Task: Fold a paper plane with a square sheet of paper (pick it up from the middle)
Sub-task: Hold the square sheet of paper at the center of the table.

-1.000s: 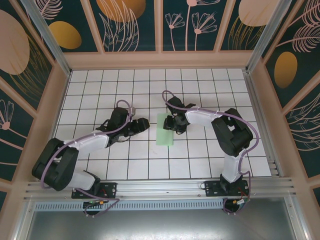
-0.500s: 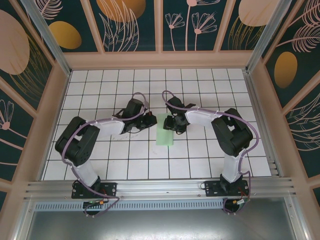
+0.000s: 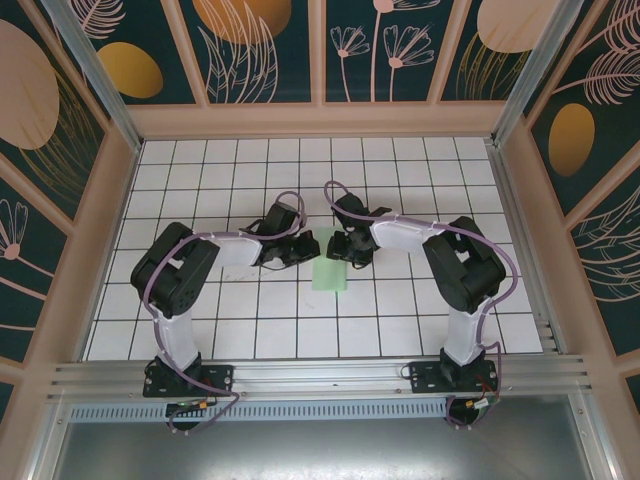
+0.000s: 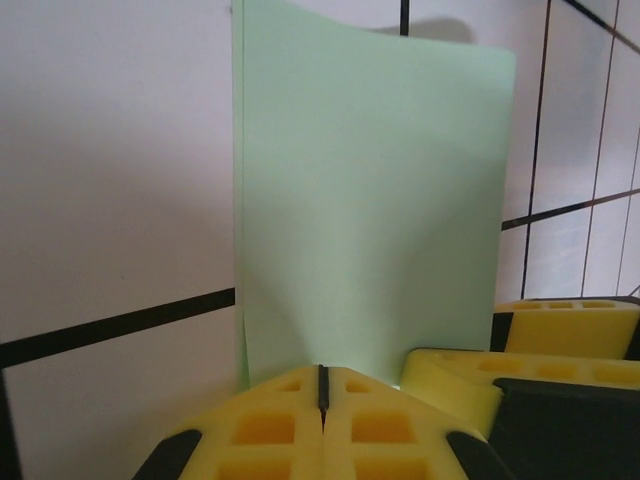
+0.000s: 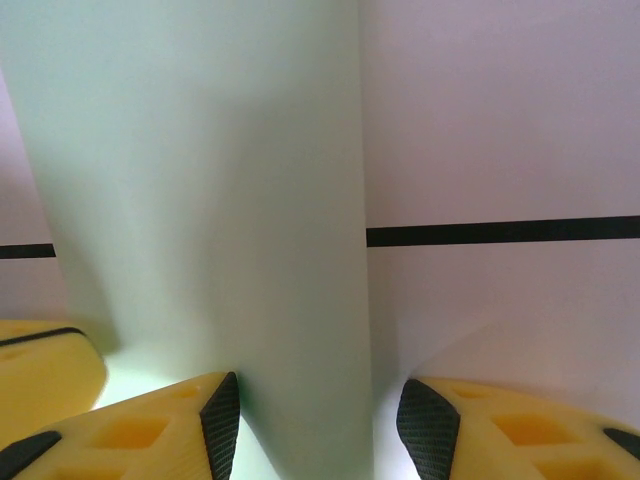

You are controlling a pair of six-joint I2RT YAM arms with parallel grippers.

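The square sheet of paper (image 3: 330,266) lies on the grid folded into a narrow pale-green rectangle, not a dart. My left gripper (image 3: 306,243) is shut, and its yellow fingertips (image 4: 300,392) pinch the paper's (image 4: 370,200) near edge between them. My right gripper (image 3: 342,248) stands open over the paper's upper right part. In the right wrist view the paper (image 5: 200,200) runs between its black-padded fingers (image 5: 222,420), with its long edge inside the gap. The jaws are apart and do not pinch it.
The white tiled table (image 3: 420,190) is walled by wooden panels at the back and sides. A metal rail (image 3: 320,375) runs along the near edge. The two grippers sit close together; the right one's yellow fingers (image 4: 560,335) show beside my left fingertips.
The left arm swung right from the open tiles to the paper's left edge, and its gripper closed. The right arm and the paper have not moved.
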